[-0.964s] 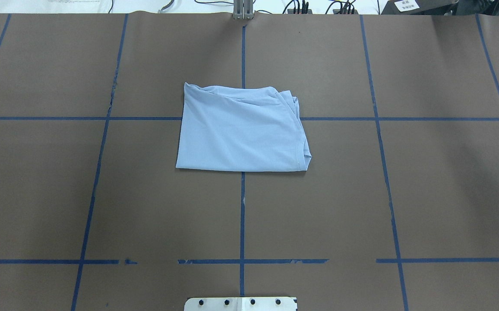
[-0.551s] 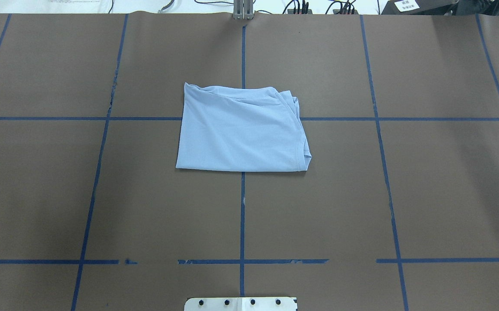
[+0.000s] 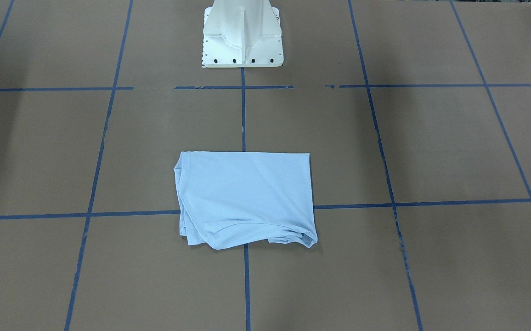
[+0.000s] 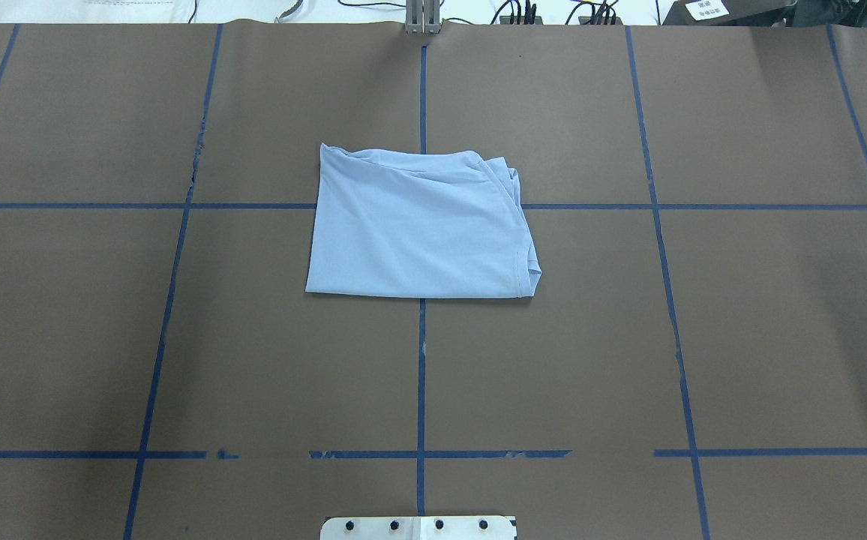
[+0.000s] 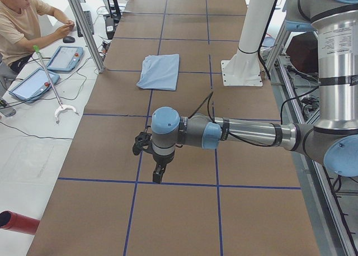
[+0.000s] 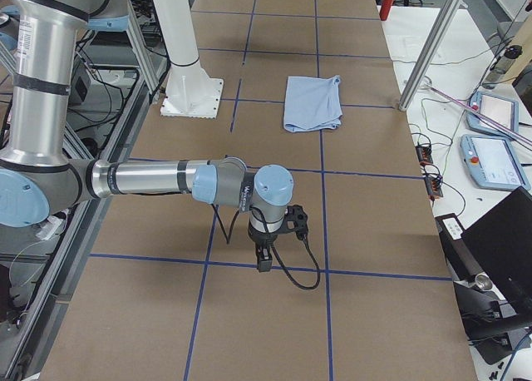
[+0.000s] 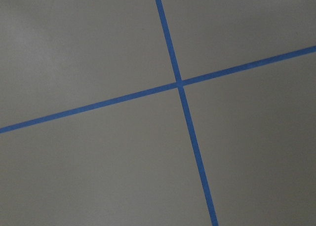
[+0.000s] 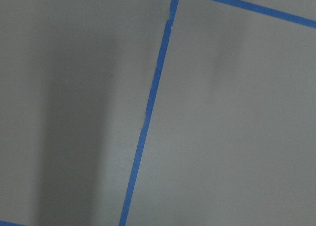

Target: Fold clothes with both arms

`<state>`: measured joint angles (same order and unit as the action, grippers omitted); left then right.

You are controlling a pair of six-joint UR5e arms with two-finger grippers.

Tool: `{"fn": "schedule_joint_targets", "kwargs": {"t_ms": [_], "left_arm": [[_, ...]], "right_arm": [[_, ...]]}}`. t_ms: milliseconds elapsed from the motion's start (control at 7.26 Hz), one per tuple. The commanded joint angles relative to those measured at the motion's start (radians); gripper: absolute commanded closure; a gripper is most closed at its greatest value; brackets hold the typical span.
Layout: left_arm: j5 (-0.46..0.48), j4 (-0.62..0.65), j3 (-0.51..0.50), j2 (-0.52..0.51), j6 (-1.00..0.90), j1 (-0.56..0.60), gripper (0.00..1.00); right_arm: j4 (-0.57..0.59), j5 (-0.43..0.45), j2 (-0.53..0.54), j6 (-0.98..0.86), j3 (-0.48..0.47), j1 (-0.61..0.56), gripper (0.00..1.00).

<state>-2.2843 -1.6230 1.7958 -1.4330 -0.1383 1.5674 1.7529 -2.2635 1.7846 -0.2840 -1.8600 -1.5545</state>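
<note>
T-shirt (image 4: 418, 225) folded on table (image 4: 178, 337), white pedestal (image 3: 242, 32) near; left arm (image 5: 246, 134), right arm (image 6: 150, 180) well apart from it; jaws: cannot tell.

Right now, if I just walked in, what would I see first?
A light blue T-shirt, folded into a rough rectangle, lies in the middle of the brown table crossed by blue tape lines. The left arm and right arm stretch low over opposite ends, far from it.
</note>
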Motion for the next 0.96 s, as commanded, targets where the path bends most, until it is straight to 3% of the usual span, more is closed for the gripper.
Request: {"fn": "schedule_joint_targets", "kwargs": {"t_ms": [0,413,689,826], "left_arm": [[-0.001,-0.003,-0.007,-0.006,0.005,-0.003,0.00],[0.008,-0.100,-0.010,-0.004,0.011,-0.009,0.00],[-0.015,-0.097,-0.030,0.009,0.009,-0.004,0.00],[-0.093,-0.092,-0.051,0.019,0.011,-0.004,0.00]], "right_arm": [[-0.060,-0.001,-0.008,-0.015,0.011,0.004,0.00],[-0.085,-0.011,-0.007,0.003,0.021,0.004,0.00],[-0.084,-0.082,0.007,0.119,0.028,0.004,0.00],[-0.087,-0.074,0.009,0.202,0.028,0.004,0.00]]}}
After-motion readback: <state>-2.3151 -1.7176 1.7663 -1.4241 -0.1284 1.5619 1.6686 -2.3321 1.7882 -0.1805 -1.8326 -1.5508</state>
